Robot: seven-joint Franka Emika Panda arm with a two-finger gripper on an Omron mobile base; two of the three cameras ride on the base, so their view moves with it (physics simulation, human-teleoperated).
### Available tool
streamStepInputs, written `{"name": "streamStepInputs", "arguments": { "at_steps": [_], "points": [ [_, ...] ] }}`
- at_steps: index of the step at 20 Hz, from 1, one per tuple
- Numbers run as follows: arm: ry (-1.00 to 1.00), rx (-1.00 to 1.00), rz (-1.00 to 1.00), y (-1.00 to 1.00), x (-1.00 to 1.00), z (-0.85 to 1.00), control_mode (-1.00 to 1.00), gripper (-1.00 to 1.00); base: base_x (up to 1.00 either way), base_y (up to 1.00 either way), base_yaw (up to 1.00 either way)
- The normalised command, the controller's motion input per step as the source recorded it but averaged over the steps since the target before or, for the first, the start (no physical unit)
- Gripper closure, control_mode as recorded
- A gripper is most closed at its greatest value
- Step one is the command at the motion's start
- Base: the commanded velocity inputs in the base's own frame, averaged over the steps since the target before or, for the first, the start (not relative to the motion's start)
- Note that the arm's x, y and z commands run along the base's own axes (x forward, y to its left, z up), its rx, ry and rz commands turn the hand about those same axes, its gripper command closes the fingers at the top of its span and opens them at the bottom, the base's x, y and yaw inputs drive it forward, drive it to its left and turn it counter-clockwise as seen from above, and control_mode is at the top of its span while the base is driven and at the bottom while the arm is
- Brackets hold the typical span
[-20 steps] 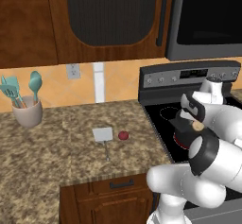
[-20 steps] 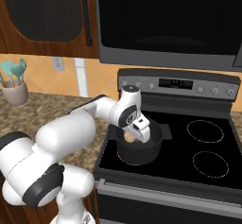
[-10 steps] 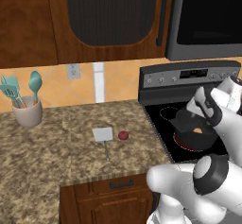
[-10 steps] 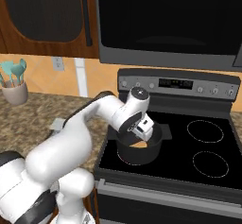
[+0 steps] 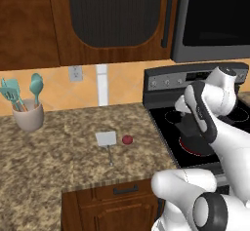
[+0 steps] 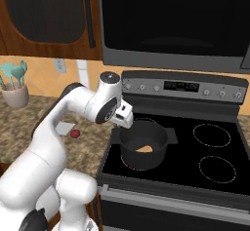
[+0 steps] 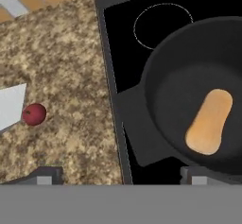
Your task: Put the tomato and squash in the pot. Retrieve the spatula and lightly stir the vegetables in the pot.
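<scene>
The tan-orange squash (image 7: 210,121) lies flat on the bottom of the dark grey pot (image 7: 158,88), which stands on the stove's front left burner; it also shows inside the pot (image 6: 158,137) as the squash (image 6: 145,149). My gripper (image 7: 122,176) is open with nothing between its fingers, hovering over the pot's left handle and the counter edge. In the right base view the gripper (image 6: 125,119) hangs just left of the pot. The red tomato (image 7: 34,114) (image 5: 127,140) rests on the granite counter beside the spatula (image 5: 106,138), whose pale blade (image 7: 9,107) lies just short of it.
A black stove (image 6: 215,142) with several burner rings extends right of the pot. A beige crock (image 5: 28,116) of teal utensils stands at the counter's far left. The granite counter (image 5: 58,152) ends at a front edge above a drawer.
The squash was let go and now lies in the pot. The open hand has moved left, from over the pot's middle to its left rim.
</scene>
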Motion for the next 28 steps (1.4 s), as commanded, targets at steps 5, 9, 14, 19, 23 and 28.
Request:
{"name": "streamStepInputs", "arguments": {
  "at_steps": [5,9,14,19,23,28],
  "points": [
    [0.20,-0.27,0.29,1.00,0.00,0.08,-1.00,-1.00,0.00,0.00,0.00],
    [0.20,-0.26,0.17,0.72,0.00,-0.08,-1.00,-1.00,0.00,0.00,0.00],
    [0.00,0.00,0.00,0.00,0.00,0.00,-1.00,-1.00,0.00,0.00,0.00],
    [0.11,0.00,0.17,0.57,0.10,-0.27,-1.00,-1.00,0.00,0.00,0.00],
    [0.20,0.00,0.33,0.99,0.27,-0.31,-1.00,-1.00,0.00,0.00,0.00],
    [0.25,-0.01,0.23,0.72,0.38,-0.40,-1.00,-1.00,0.00,0.00,0.00]
  ]
}}
